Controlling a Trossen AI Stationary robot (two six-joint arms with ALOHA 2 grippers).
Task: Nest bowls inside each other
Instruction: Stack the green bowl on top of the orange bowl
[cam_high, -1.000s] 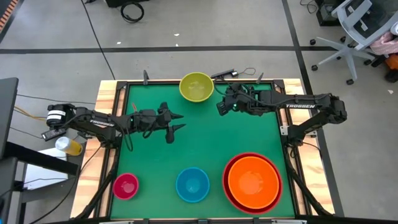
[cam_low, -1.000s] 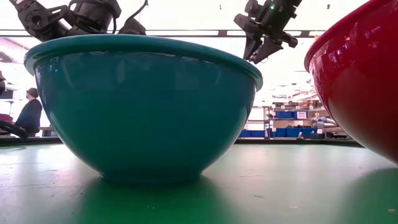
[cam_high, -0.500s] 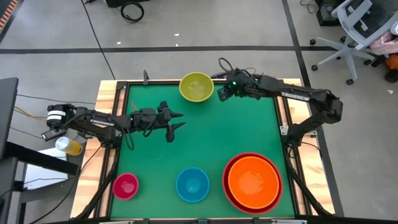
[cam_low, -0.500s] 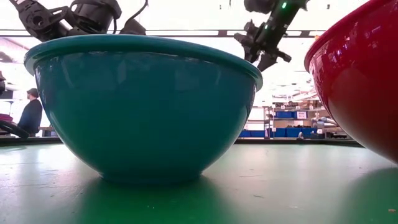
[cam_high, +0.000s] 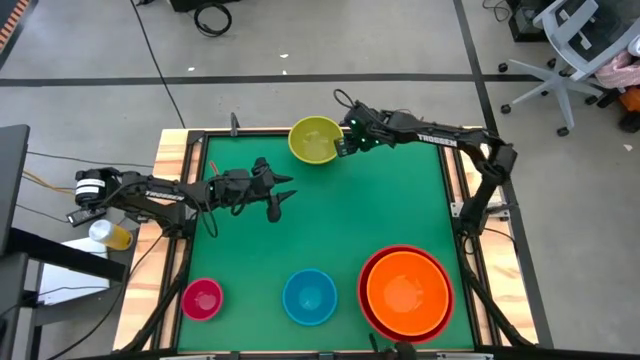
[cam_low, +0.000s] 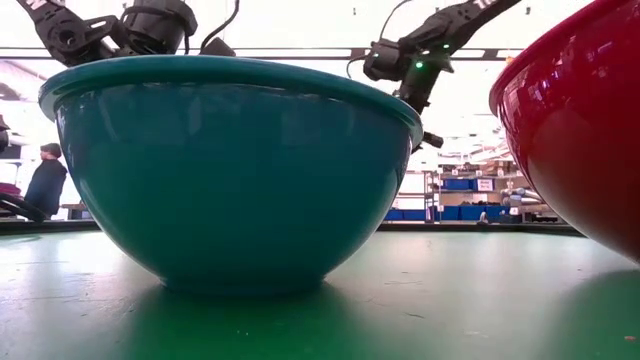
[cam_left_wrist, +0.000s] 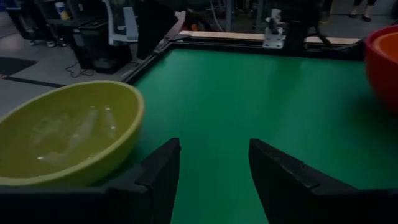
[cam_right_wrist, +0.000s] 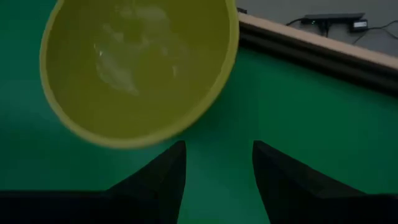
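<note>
Right gripper (cam_high: 337, 146) had advanced to the round yellow-green plastic bowl (cam_high: 314, 139), fingers apart, nothing held; pickup for nesting judged imminent. Left gripper (cam_high: 281, 196) idle, fingers apart.

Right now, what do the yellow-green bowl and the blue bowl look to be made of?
Yellow-green bowl: probably plastic, glossy; soft whitish glare patches show on its smooth inside.
Blue bowl: likely the same moulded plastic, shiny; its wall carries faint reflections and a thin rolled rim. Neither shows a metal or ceramic look, though that is a judgement.

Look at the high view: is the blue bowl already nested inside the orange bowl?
No. The blue bowl sits alone on the green mat, apart from the orange bowl, which rests inside the red bowl.
</note>
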